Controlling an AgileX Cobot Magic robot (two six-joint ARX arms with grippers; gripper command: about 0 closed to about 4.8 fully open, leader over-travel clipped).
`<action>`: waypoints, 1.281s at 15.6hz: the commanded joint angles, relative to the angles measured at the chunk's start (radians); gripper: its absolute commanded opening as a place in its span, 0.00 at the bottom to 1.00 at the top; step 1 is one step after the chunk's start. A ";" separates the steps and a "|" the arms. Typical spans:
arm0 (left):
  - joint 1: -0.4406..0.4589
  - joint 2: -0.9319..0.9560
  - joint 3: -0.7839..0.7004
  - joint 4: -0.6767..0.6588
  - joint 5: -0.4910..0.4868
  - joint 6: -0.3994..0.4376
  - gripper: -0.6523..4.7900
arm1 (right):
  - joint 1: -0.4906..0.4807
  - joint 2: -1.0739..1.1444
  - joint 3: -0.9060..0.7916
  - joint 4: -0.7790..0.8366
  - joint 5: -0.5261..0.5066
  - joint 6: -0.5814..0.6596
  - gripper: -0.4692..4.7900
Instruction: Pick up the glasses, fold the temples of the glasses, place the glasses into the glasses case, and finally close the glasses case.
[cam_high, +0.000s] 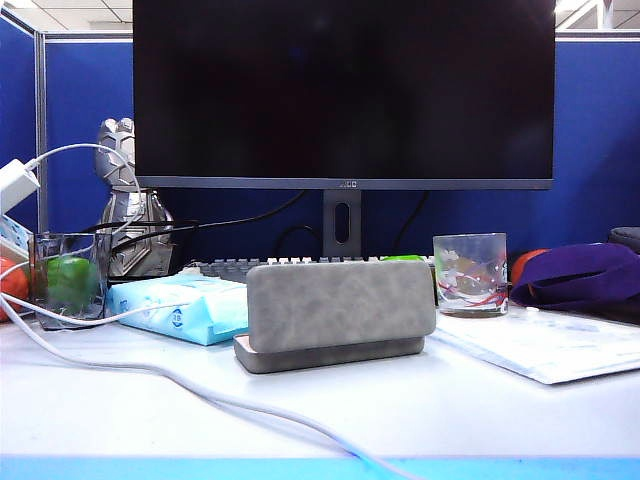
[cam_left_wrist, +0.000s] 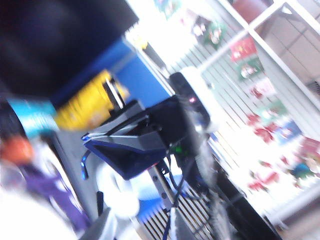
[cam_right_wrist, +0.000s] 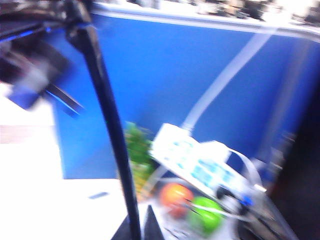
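- While the glasses case (cam_high: 340, 305) stands open on the desk with its lid upright, ready to receive, you have neither arm near it; the exterior view shows no gripper at all.
- Your right gripper (cam_right_wrist: 144, 231) is up and away from the case, tips pinched together on a thin dark bar, which I read as a temple of the glasses (cam_right_wrist: 107, 115). That grip leaves the frame free for folding.
- Lenses are not visible, so the glasses are not yet over the case.
- Your left gripper: too blurred, I cannot tell its jaws. A dark-and-blue shape (cam_right_wrist: 30, 80) by the bar's far end may be it.
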 joint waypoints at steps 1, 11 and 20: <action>-0.001 0.008 0.006 0.015 0.082 -0.024 0.41 | 0.056 -0.008 0.006 0.018 -0.006 0.000 0.08; -0.126 0.008 0.006 0.068 0.089 -0.028 0.41 | 0.129 0.012 0.006 0.020 0.091 -0.029 0.08; -0.123 0.007 0.006 0.068 -0.023 -0.055 0.41 | 0.064 -0.041 0.007 0.022 0.085 -0.020 0.08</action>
